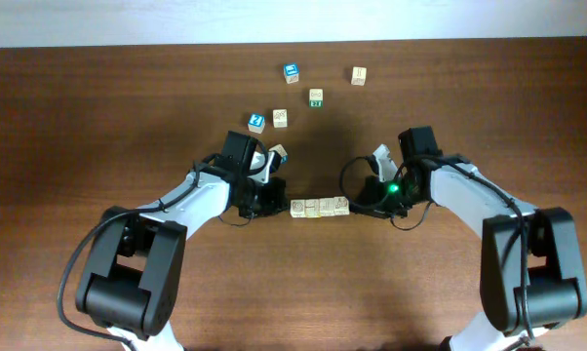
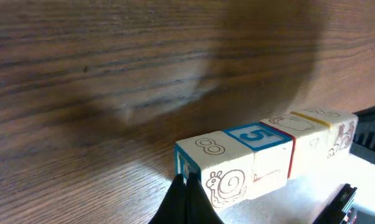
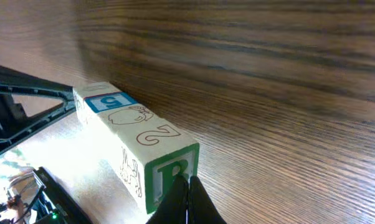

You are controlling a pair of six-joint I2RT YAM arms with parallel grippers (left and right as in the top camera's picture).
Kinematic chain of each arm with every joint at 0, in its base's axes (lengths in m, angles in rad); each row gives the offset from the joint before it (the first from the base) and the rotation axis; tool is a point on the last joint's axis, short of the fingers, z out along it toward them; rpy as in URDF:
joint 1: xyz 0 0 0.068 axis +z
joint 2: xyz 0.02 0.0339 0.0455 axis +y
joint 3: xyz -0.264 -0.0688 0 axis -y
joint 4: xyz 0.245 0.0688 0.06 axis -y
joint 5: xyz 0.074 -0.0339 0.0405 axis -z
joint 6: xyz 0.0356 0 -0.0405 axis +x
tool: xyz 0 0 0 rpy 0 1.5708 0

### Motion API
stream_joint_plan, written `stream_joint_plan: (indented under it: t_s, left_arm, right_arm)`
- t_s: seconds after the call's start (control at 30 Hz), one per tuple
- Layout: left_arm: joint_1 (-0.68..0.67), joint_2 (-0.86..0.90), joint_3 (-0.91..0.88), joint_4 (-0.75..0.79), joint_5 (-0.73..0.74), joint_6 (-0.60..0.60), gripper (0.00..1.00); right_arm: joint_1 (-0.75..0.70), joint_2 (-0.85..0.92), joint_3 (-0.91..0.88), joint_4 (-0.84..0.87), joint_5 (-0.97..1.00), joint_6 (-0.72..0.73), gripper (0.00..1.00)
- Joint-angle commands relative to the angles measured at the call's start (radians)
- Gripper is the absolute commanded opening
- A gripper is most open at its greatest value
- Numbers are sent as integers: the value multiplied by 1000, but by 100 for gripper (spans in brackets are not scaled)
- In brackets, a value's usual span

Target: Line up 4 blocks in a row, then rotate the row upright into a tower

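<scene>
Left claw (image 1: 279, 201): is closed with nothing inside, tip set against the left end of the blocks (image 1: 320, 207). Right claw (image 1: 360, 204): is closed also and empty, tip at the opposite end (the face with the green "B"). Four blocks in one straight row, touching side by side, around the middle of the tabletop (image 1: 98, 117), parallel to its far edge. Well apart, near that far edge: blue-topped cube (image 1: 291, 70).

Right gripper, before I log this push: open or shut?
Shut. The right gripper tapers to one tip, no gap, at the B block.
</scene>
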Motion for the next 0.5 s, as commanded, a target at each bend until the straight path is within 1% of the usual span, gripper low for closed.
stream_joint_plan:
  t_s: [0.0,0.17,0.4,0.47]
  left_arm:
    - [-9,11,8,6,46,19,0]
    - [-9,11,8,6,46,19,0]
    - [-9,11,8,6,46,19,0]
    - [-9,11,8,6,46,19,0]
  right_arm:
    - [77,-25,51,3,-70,-7,4]
    - [162,-25,121,-30,7,23,4]
    - [194,-25,154,-66,45,45,4]
    - [210,-25,181,-107,94,45,4]
